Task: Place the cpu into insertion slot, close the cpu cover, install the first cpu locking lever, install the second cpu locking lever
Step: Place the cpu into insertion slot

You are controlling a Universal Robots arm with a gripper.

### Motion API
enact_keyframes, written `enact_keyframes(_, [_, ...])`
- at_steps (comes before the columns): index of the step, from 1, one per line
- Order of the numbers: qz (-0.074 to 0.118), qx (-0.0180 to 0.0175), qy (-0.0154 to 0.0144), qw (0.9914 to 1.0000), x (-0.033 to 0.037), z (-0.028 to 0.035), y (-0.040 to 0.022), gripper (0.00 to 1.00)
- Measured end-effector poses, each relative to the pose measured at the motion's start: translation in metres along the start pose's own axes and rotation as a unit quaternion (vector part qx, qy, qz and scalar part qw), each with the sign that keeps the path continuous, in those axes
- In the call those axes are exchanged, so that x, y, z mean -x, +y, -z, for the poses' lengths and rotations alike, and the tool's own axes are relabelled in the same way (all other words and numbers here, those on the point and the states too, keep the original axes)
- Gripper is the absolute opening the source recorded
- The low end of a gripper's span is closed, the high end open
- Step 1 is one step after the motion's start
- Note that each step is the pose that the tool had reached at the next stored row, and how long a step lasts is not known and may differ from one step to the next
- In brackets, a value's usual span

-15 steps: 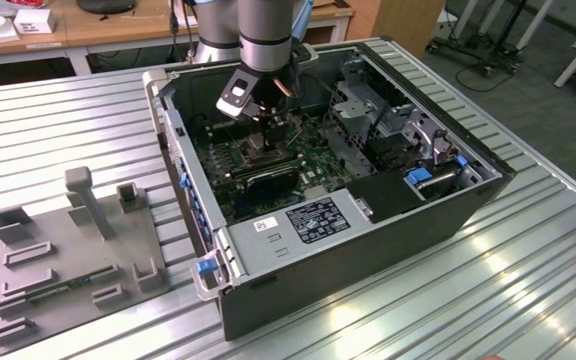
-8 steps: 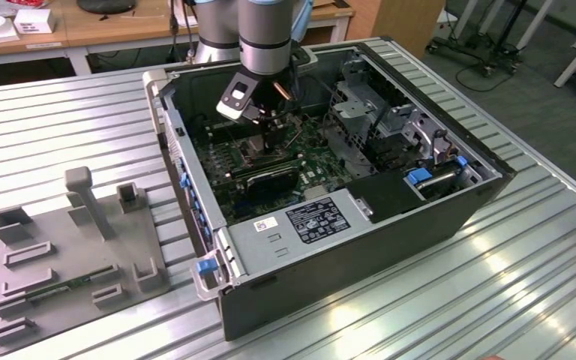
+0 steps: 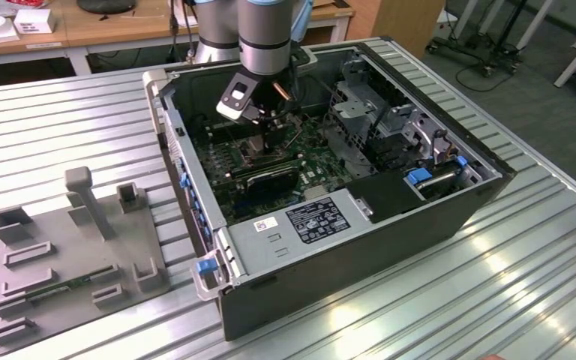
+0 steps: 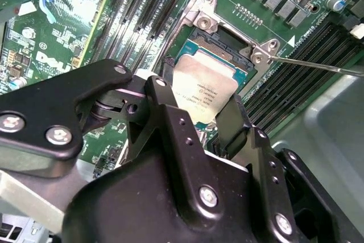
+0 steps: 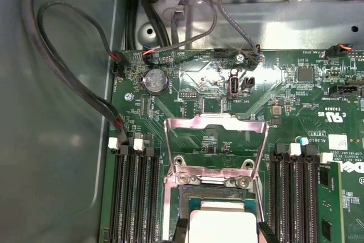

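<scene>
Tan-silver metal marks the cpu [image 4: 206,90], clamped at two opposite edges between the black fingers [image 4: 166,106] of the gripper [image 4: 196,106], inside the open computer case [image 3: 368,225] that stands on the slatted metal surface [image 3: 58,120]. In both wrist views the chip hangs just over the insertion slot [image 4: 226,42]. It covers the part nearer the gripper, while the dark far part of the socket shows bare. I cannot tell whether any edge already touches the rim. The cpu cover [image 5: 216,122] stands swung back, clear of the socket, and a thin locking lever [image 4: 318,65] juts out free beside it, so placing the chip is the step in hand and nothing is closed yet. The main risk, as I judge it, is alignment: the chip looks slightly offset from the socket and perhaps tilted. Going down like that, a corner could ride on the silvery rim or press on the contacts and damage them. Released crooked, it would sit cocked, and the cover would bear on a raised edge. The fingers straddle the socket closely, with memory slots [image 4: 142,9] near on the green circuit board [image 5: 187,83], so a sideways drift could knock them.
</scene>
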State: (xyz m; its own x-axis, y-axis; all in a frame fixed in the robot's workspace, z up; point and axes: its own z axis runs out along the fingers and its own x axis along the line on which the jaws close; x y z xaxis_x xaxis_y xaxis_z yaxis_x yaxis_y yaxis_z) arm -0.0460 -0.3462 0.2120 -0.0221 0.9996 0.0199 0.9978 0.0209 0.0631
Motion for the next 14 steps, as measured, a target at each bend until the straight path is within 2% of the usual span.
enact_keyframes(14, [0.000,-0.0002,0.0000,1.00000,-0.0005,-0.0013,-0.0001,0.54])
